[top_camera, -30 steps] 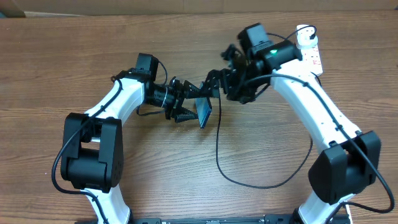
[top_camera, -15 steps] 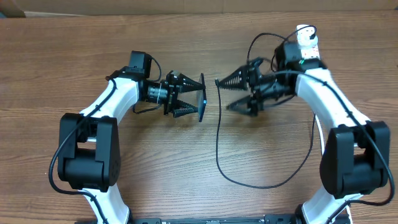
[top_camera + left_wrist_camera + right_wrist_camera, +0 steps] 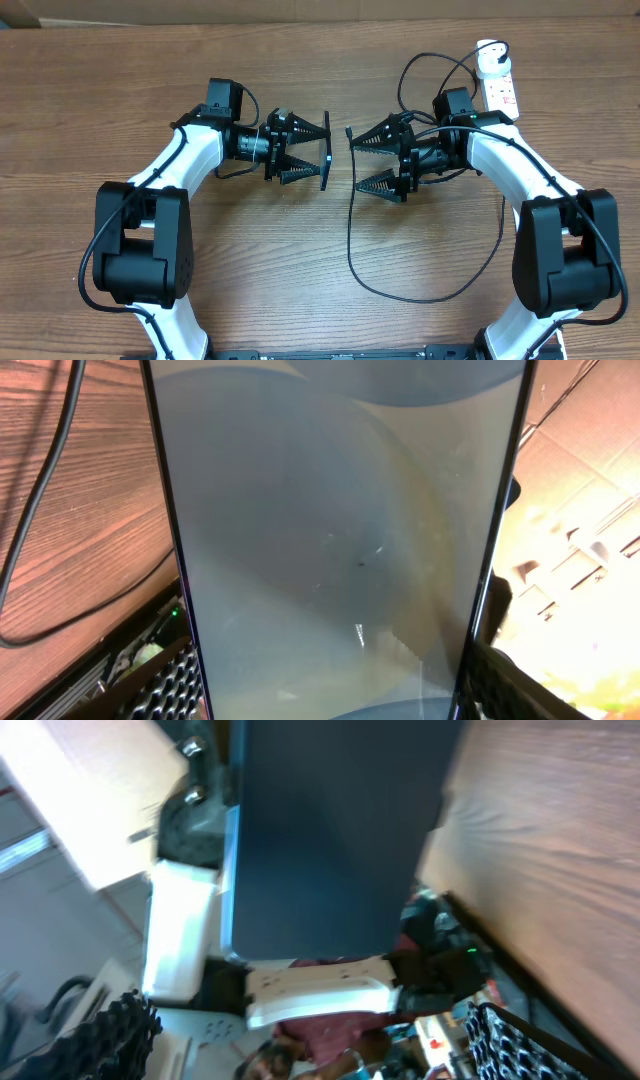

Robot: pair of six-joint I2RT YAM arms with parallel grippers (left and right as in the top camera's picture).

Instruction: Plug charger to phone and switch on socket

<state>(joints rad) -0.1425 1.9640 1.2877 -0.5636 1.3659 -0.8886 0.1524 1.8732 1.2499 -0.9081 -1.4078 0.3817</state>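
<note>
My left gripper (image 3: 305, 152) is shut on the phone (image 3: 326, 150) and holds it on edge above the table. In the left wrist view the phone's light blue screen (image 3: 340, 530) fills the frame between my fingers (image 3: 330, 700). My right gripper (image 3: 356, 162) is open and empty, facing the phone from the right with a small gap. The right wrist view shows the phone's dark back (image 3: 330, 830) ahead of the spread fingers (image 3: 310, 1040). The charger's black cable (image 3: 350, 220) ends in a tip (image 3: 349, 133) by my right upper finger. Its white plug adapter (image 3: 489, 50) sits in the socket strip (image 3: 502, 90).
The black cable loops over the wooden table (image 3: 150, 60) in front of my right arm, down to about (image 3: 430, 298), and arcs behind the right wrist toward the strip. Cardboard edges show along the far side.
My right gripper has turned near the phone and now faces it with fingers spread. My left gripper has turned the phone on edge and shifted slightly up.
</note>
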